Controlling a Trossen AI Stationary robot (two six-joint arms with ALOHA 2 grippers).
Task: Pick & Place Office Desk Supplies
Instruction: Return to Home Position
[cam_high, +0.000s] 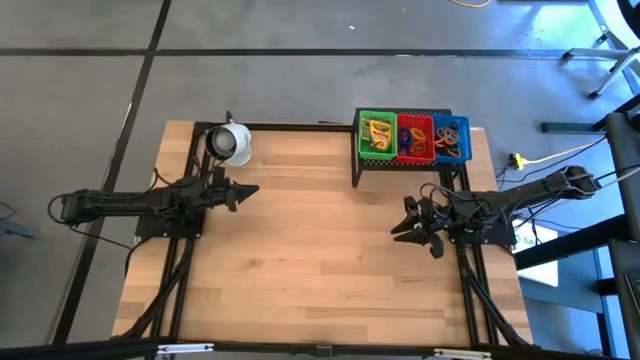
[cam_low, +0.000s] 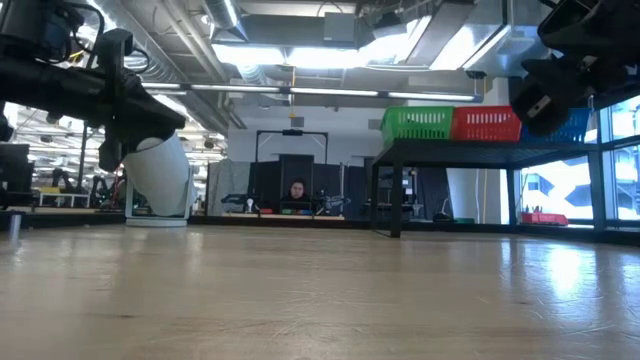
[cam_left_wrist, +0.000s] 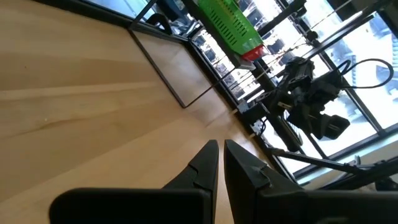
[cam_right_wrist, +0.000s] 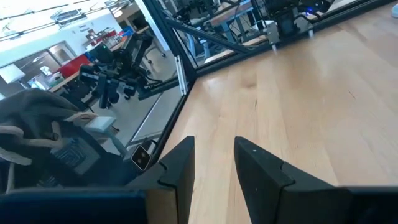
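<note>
At the upper right of the high view, a black wire rack (cam_high: 356, 172) stands on the far edge of the wooden surface (cam_high: 300, 270). Three small trays sit side by side on its top shelf, touching one another: a green tray (cam_high: 361, 135) on the left, a red tray (cam_high: 415, 116) in the middle, a blue tray (cam_high: 465, 140) on the right. The green tray holds the yellow-green boxes (cam_high: 378, 136). The red tray holds a heap of coloured loops (cam_high: 415, 142), and the blue tray holds further loops (cam_high: 449, 138); their exact colours and number cannot be made out.

A white round object (cam_high: 232, 143) rests at the upper left corner of the surface, well apart from the rack.

The left pincer (cam_high: 252, 190) hangs over the left half of the surface, below the white object in the frame and pointing toward the centre. Its fingers (cam_left_wrist: 208, 163) are drawn together with only a thin slit between them, and they carry nothing.

The right pincer (cam_high: 403, 222) hangs over the right half of the surface, below the rack in the frame and clear of it. Its fingers (cam_right_wrist: 180, 163) stand apart, with bare wood showing through the gap, and nothing is gripped.
</note>
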